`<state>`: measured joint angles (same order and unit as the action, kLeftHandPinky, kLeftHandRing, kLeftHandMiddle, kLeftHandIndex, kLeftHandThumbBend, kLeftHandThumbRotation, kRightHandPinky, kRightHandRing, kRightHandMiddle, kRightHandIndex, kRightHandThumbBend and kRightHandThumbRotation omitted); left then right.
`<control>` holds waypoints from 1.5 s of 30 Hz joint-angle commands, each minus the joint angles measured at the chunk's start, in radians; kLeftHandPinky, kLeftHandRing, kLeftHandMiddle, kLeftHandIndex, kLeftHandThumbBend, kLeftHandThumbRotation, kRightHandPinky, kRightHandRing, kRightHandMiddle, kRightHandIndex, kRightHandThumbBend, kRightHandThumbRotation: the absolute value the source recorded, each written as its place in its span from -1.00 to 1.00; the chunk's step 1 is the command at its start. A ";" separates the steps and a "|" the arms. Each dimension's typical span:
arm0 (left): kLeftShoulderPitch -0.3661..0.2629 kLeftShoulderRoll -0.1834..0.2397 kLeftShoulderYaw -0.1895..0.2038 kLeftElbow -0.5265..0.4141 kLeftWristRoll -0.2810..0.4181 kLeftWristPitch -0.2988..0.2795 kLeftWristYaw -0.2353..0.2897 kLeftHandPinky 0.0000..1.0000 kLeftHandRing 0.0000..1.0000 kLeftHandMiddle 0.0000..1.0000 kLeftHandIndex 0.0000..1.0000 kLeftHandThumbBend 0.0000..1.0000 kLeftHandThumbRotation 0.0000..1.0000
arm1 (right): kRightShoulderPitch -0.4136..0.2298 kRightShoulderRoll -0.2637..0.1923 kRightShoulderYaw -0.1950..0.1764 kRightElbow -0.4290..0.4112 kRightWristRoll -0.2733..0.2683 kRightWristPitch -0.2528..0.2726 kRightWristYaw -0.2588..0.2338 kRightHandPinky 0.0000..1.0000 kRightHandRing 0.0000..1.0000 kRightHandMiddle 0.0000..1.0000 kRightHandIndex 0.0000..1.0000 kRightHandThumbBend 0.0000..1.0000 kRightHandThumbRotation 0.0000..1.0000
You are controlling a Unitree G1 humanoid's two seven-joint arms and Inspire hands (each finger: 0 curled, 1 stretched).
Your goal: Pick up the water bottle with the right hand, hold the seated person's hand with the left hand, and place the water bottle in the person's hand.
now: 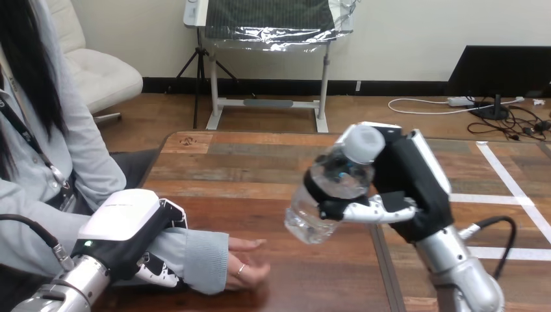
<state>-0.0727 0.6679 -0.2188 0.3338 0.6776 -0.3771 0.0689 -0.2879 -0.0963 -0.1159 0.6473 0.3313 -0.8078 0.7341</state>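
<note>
A clear water bottle (331,188) with a white cap hangs tilted above the table, cap toward me, held in my right hand (406,182), whose fingers and thumb curl round its middle. The person's hand (245,263) rests sideways on the wooden table (260,162) at the lower left, fingers loosely curled. My left hand (133,234) lies over the person's forearm just behind the wrist, fingers curled round the grey sleeve. The bottle is to the right of and above the person's hand, apart from it.
The person sits at the table's left side, with one arm stretched across the near left corner. A seam (383,266) runs down the tabletop under my right arm.
</note>
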 commanded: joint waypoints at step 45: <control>-0.061 -0.052 0.078 -0.330 -0.049 0.078 -0.094 -0.35 -0.33 -0.22 -0.20 0.68 -1.00 | -0.188 0.078 0.078 0.263 -0.172 -0.143 -0.067 -0.58 -0.46 -0.31 -0.33 0.59 -1.00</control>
<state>-0.0305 0.6481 -0.1745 0.1043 0.6622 -0.2960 -0.0342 -0.3752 -0.0317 -0.0376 0.9079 0.1564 -0.9148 0.6866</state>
